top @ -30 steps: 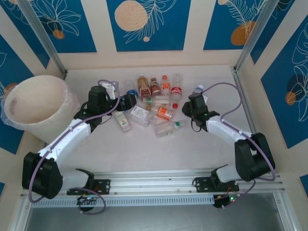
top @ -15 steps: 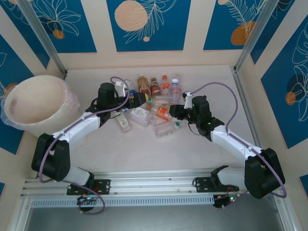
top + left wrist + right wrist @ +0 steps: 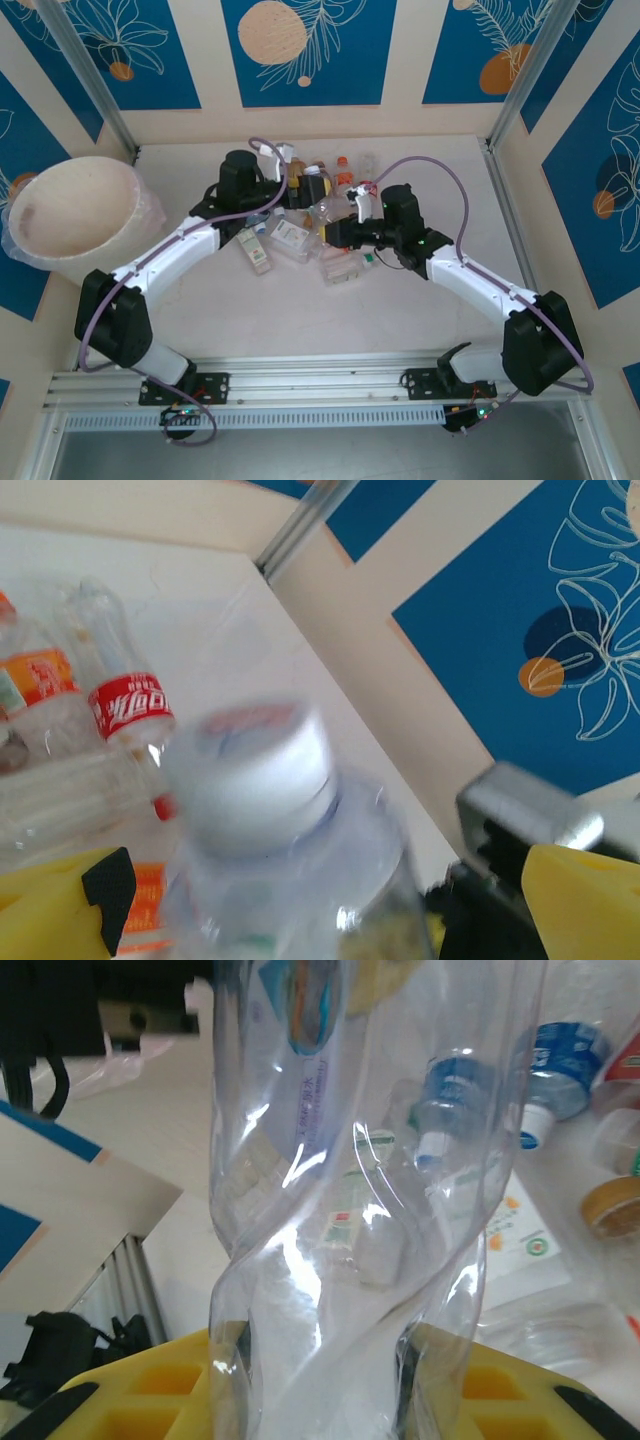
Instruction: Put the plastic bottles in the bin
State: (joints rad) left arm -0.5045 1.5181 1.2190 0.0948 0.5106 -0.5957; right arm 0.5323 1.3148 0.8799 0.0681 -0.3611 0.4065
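My right gripper (image 3: 320, 1365) is shut on a clear plastic bottle (image 3: 350, 1160) and dents its thin wall between the yellow fingers. In the top view that bottle (image 3: 326, 209) hangs above the pile, with the right gripper (image 3: 338, 228) just right of it. My left gripper (image 3: 306, 190) stands open at the bottle's other end. From the left wrist, the bottle's white cap (image 3: 262, 780) sits between the spread yellow fingers of the left gripper (image 3: 330, 895), apart from both. More plastic bottles (image 3: 295, 240) lie on the table. The cream bin (image 3: 90, 262) stands at the far left.
Bottles with red and orange labels (image 3: 125, 705) lie beyond the cap. A blue-capped bottle (image 3: 560, 1060) and flat clear packs (image 3: 345, 268) lie by the left arm. A few bottles (image 3: 343, 166) stand near the back wall. Metal posts (image 3: 515, 75) frame the corners.
The right gripper has carried its clear bottle leftward over the pile. The left gripper has swung right to meet it, so the bottle's cap now sits between its open fingers.
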